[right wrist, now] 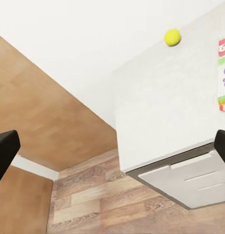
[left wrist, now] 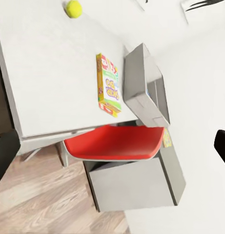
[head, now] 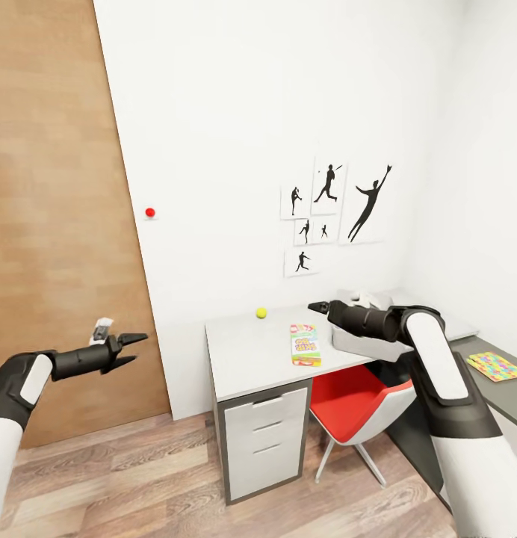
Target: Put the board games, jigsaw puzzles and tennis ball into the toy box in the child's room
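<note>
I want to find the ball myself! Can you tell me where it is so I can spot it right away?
Look at the white table under the black sports pictures on the wall. Near its back edge, close to the wall, sits the tennis ball, apart from the game box lying nearer the front. It is the only small, round, plain yellow-green thing; the box is flat and printed.

White arm shells, black forearms, black fingers (head: 131,350).

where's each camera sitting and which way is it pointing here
Head: high up, looking down at the table by the wall; both arms show, left gripper open.
Left wrist: aimed at the tennis ball, Skip-Bo box and toy box; dark fingertips at the edges.
Right wrist: aimed at the table's corner and floor.
All share the ball.
</note>
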### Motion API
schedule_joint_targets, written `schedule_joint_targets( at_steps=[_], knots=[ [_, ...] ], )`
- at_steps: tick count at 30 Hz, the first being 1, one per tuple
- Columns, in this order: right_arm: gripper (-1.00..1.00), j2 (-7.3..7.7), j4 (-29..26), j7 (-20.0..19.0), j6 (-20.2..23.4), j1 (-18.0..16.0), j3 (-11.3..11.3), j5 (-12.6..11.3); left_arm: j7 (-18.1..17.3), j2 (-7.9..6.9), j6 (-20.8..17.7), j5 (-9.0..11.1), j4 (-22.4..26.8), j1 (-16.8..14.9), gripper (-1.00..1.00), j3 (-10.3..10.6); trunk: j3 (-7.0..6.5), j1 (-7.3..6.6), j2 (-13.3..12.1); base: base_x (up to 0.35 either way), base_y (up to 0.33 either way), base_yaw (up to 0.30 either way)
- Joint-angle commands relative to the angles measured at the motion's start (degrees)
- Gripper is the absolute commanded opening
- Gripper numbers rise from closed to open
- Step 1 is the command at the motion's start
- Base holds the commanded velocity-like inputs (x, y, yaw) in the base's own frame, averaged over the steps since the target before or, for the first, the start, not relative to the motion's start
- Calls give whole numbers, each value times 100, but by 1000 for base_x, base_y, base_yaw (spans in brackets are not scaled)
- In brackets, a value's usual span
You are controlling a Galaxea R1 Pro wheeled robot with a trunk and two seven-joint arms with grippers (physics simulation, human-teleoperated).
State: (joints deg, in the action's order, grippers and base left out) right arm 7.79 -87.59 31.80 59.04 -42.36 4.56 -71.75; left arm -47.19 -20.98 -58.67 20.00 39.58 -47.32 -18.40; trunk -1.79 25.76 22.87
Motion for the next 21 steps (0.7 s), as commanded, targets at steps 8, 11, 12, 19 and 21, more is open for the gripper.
schedule_joint_targets(
  at_steps=[8,11,12,19,21],
  knots=[
    [100,9,-42,147,-9,-18,38,-52,-95,-546,512,-37,-9,608,100,-63,3,2,4,0,0,0],
    [100,-9,-46,158,-28,-18,60,-32,-107,-652,620,-21,-11,783,100,-78,3,2,4,0,0,0],
    [100,-25,-43,162,-28,-18,83,-24,-108,-675,642,-22,-11,829,100,-77,3,2,4,0,0,0],
    [100,-202,-33,221,-24,-18,150,1,-127,-708,678,-11,-12,932,100,-84,3,2,4,0,0,30],
    [100,-268,-14,279,-18,-18,158,12,-133,-702,680,-15,-12,938,100,-76,3,2,4,0,0,203]
  ],
)
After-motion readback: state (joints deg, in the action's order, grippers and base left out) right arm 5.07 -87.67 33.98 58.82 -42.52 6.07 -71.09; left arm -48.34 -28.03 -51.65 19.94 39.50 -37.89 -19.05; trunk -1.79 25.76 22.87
